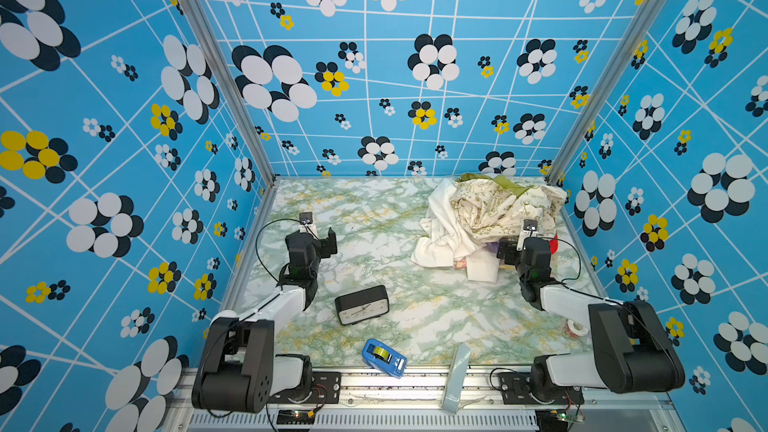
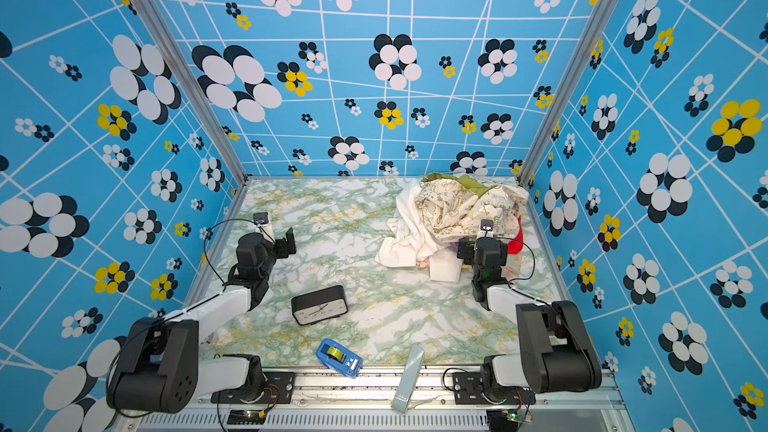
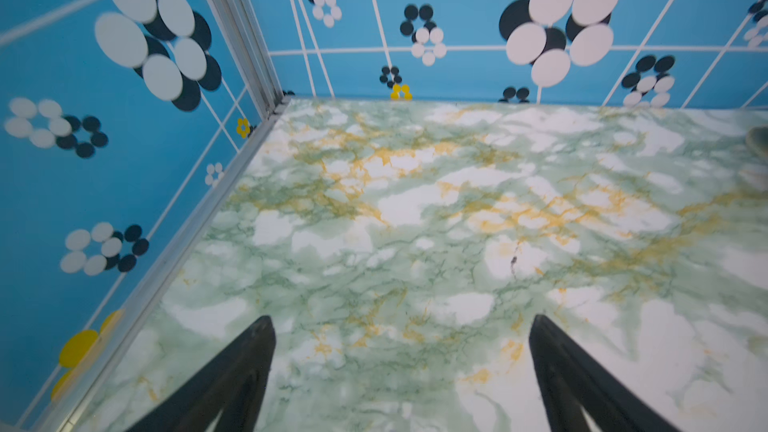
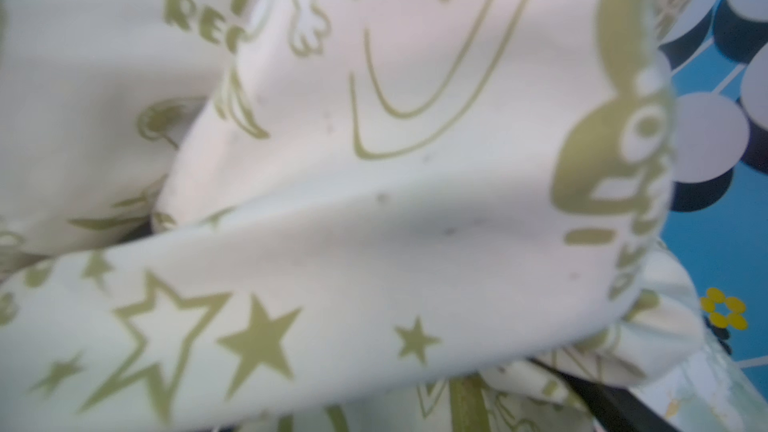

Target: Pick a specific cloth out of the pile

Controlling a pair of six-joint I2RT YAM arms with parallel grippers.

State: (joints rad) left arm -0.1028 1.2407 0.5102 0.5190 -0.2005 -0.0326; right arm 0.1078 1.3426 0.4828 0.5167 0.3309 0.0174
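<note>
Cream printed cloth (image 4: 374,201) fills the right wrist view, bulging over the right gripper (image 1: 523,245). Only one dark finger shows at the lower right, so its jaws look spread wide with nothing visibly pinched. At the right centre of both top views, the pile (image 1: 498,218) sits on the table (image 1: 374,222). The cloth (image 1: 440,226) wanted is the cream printed one on top of the pile. It lies over a plain white sheet that spills down to a loose hem at the lower left. It looks light, limp and easily creased, so it should drape and drag its neighbours rather than lift cleanly. A raised fold by the right gripper seems the best hold. The white sheet lying against its left side is the main obstacle, with a lilac scrap (image 1: 492,248) and a red cloth (image 1: 553,243) tucked beside the right gripper. The left gripper (image 3: 402,322) is wide open and empty above bare marble. The black clock (image 1: 361,305) and the blue tape dispenser (image 1: 384,358) lie lower in the frame, out of the way.
</note>
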